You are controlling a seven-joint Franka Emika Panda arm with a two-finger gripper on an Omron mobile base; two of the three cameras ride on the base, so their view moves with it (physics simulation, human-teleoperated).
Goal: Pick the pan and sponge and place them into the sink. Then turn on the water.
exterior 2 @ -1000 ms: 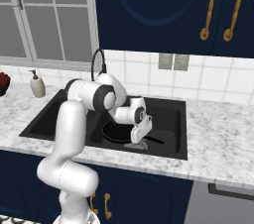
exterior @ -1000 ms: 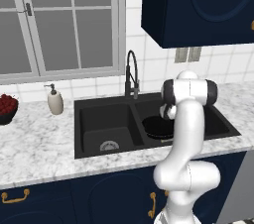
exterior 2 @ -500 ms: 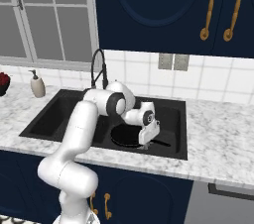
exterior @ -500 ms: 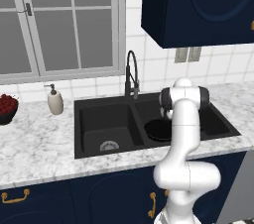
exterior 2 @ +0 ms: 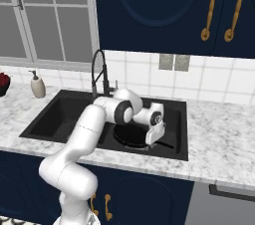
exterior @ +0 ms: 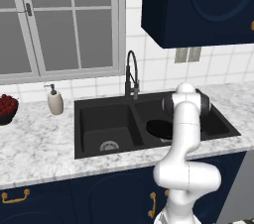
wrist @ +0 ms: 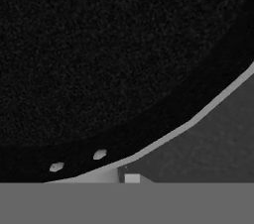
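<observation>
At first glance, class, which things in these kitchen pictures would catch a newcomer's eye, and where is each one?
The white arm bends down into the black sink, its end effector low over the round black pan in the basin farther from the window. Behind the divider rises the tall black faucet. Far along the marble counter stand a beige soap dispenser and a dark bowl of red fruit.
</observation>
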